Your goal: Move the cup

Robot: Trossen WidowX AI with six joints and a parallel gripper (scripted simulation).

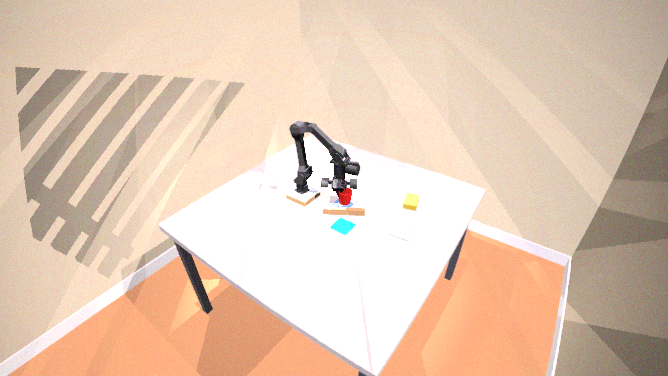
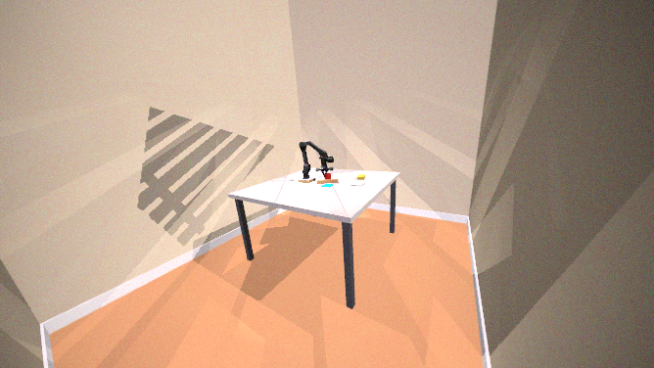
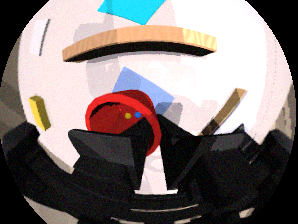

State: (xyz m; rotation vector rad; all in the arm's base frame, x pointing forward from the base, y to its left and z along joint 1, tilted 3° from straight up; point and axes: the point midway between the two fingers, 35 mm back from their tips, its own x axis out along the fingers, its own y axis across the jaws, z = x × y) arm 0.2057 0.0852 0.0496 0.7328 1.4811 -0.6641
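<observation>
A red cup (image 1: pixel 345 197) (image 2: pixel 328 176) (image 3: pixel 102 124) is over the blue pad (image 3: pixel 126 79) and leans in the wrist view. Whether its base touches the pad is hidden. A yellow marble (image 3: pixel 128 116) and a blue marble (image 3: pixel 138 115) show inside; others may be hidden. My gripper (image 1: pixel 340 192) (image 3: pixel 153 116) is shut on the cup's wall, one finger inside the rim and one outside. The cyan pad (image 1: pixel 343 226) (image 2: pixel 327 185) (image 3: pixel 134 10) lies bare beyond a wooden bar.
The low wooden bar (image 1: pixel 344 212) (image 2: pixel 327 181) (image 3: pixel 140 35) stands between the two pads. A yellow block (image 1: pixel 411 202) (image 2: pixel 360 177) (image 3: pixel 39 114) and a flat white piece (image 1: pixel 403 233) (image 3: pixel 39 37) lie to one side. The arm's wood-edged base (image 1: pixel 301 199) is on the other.
</observation>
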